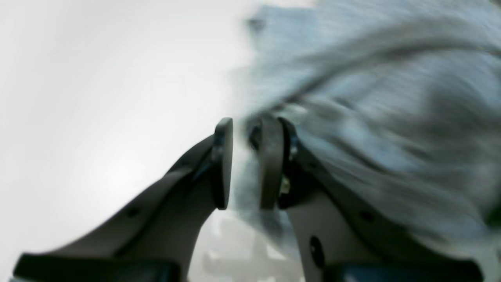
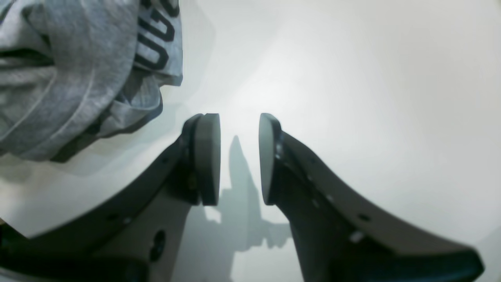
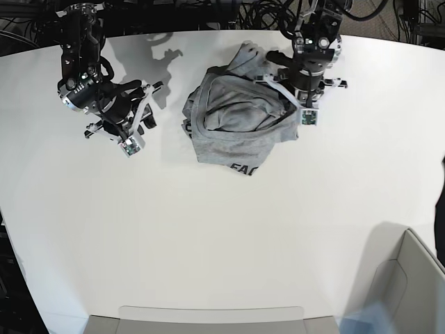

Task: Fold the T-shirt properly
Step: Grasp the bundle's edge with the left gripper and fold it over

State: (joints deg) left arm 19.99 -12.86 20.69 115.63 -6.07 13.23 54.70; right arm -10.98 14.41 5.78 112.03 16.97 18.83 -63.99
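Note:
The heather-grey T-shirt point(image 3: 236, 132) lies crumpled in a heap at the back middle of the white table point(image 3: 208, 236), with black lettering point(image 3: 243, 169) showing at its near edge. My left gripper point(image 3: 278, 87) is at the heap's right upper edge. In the left wrist view its jaws point(image 1: 246, 164) stand narrowly apart with blurred grey cloth point(image 1: 372, 98) between and beside them. My right gripper point(image 3: 149, 108) hangs open and empty left of the shirt, apart from it. In the right wrist view it point(image 2: 238, 156) is over bare table, with the shirt point(image 2: 78, 58) and its lettering point(image 2: 156, 35) at the upper left.
A grey bin point(image 3: 410, 278) stands at the near right corner. A flat grey tray edge point(image 3: 208, 316) shows at the front. Cables point(image 3: 208, 14) run behind the table's back edge.

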